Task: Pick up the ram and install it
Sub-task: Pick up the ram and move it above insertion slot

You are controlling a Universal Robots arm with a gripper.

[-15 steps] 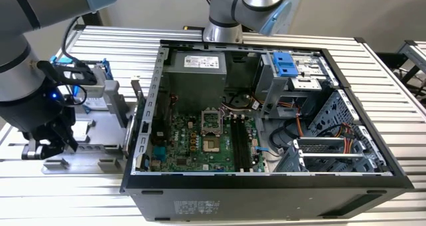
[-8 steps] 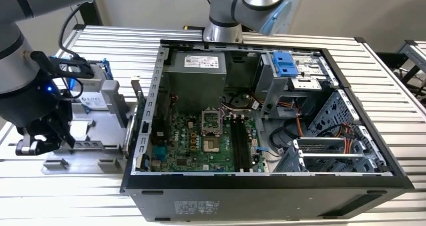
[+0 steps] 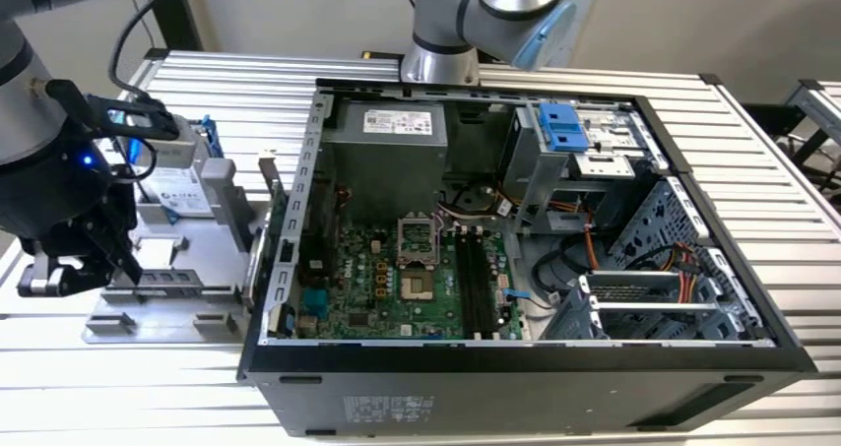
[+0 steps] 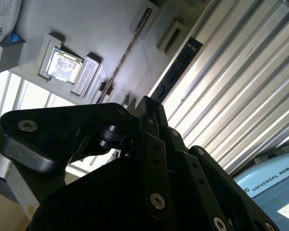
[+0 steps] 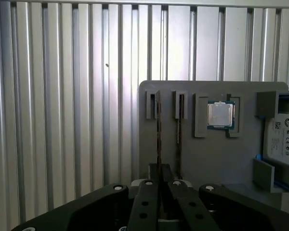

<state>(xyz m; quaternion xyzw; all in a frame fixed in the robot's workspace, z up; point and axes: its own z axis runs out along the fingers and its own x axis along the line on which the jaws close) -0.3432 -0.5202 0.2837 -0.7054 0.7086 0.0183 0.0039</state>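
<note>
Ram lifted out of grey tray, end effector narrow, pinching one end

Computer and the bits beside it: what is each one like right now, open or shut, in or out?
computer case: open, lying on its side.
memory slots: look empty.
ram: held above the gray tray, not installed.
second ram: standing on edge in the gray tray.
processor chip: lying flat in its tray pocket.
hard drive: lying on the tray.
gripper: holding the first ram's end.
</note>
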